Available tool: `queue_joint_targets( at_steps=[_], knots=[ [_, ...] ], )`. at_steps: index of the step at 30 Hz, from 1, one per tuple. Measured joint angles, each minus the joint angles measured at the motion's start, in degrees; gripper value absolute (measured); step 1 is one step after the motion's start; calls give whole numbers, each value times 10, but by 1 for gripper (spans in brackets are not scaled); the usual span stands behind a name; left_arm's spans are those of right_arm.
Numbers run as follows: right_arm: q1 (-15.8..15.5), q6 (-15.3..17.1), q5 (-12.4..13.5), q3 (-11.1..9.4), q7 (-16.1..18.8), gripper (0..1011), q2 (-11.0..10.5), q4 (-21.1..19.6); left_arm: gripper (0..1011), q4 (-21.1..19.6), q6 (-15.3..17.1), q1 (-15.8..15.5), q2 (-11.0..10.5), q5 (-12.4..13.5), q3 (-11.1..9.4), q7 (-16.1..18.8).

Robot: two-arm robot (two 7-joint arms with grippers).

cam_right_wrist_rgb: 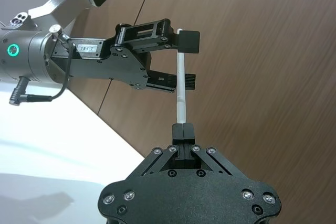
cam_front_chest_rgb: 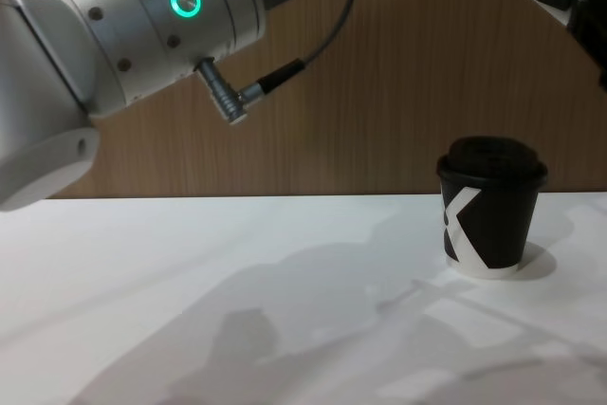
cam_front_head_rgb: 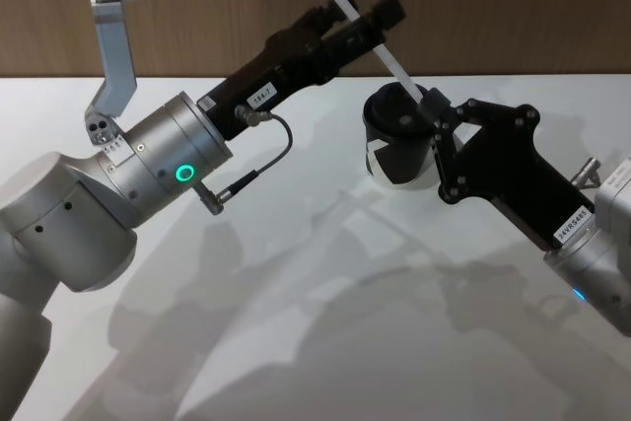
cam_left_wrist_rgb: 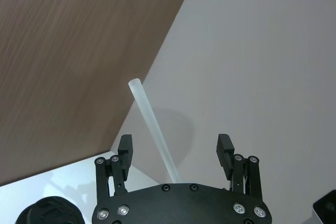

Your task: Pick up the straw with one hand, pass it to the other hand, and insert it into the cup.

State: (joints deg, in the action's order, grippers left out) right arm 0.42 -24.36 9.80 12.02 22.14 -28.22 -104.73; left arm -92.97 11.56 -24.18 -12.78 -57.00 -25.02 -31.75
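**Straw Spanning Two Grippers Above the Cup**

The right gripper [cam_front_head_rgb: 431,105], coming in from the lower right of the head view, is pinching the lower end of the straw [cam_front_head_rgb: 399,68], its fingers closed tight on it. The straw is slanting up toward the top centre of the frame, held in the air. The black paper cup [cam_front_head_rgb: 399,150] is standing lidded on the white table [cam_front_head_rgb: 296,293], right of centre; in the chest view it is sitting well below the straw. The left gripper [cam_front_head_rgb: 360,15], reaching from the left, is straddling the straw's middle with its fingers spread wide. In the left wrist view the straw is passing between them (touching neither, as far as can be seen).

The straw is looking very light, thin and smooth, so it is probably going to pivot or slide in a loose pinch and crease under a hard one. Mid-length seems the best hold, leaving the lower end free for the lid. The cup is likely light too, so a sideways push could tip it.
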Motion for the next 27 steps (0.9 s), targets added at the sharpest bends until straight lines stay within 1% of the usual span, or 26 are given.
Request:
queue_joint_targets(
  at_steps=[13,17,18,19,21,24,25,27],
  knots=[
    [0,0,0,0,0,1,0,0,993,7,-3,-4,6,-9,-5,3],
    [0,0,0,0,0,1,0,0,929,7,-4,-5,7,-10,-6,4],
    [0,0,0,0,0,0,0,0,884,8,-4,-5,7,-10,-6,4],
    [0,0,0,0,0,0,0,0,868,8,-4,-5,7,-10,-6,4],
    [0,0,0,0,0,1,0,0,795,8,-4,-5,8,-11,-6,4],
    [0,0,0,0,0,0,0,0,727,9,-4,-5,8,-11,-6,5],
    [0,0,0,0,0,0,0,0,657,9,-4,-6,8,-12,-6,5],
    [0,0,0,0,0,0,0,0,617,9,-4,-6,8,-12,-7,5]
  ],
)
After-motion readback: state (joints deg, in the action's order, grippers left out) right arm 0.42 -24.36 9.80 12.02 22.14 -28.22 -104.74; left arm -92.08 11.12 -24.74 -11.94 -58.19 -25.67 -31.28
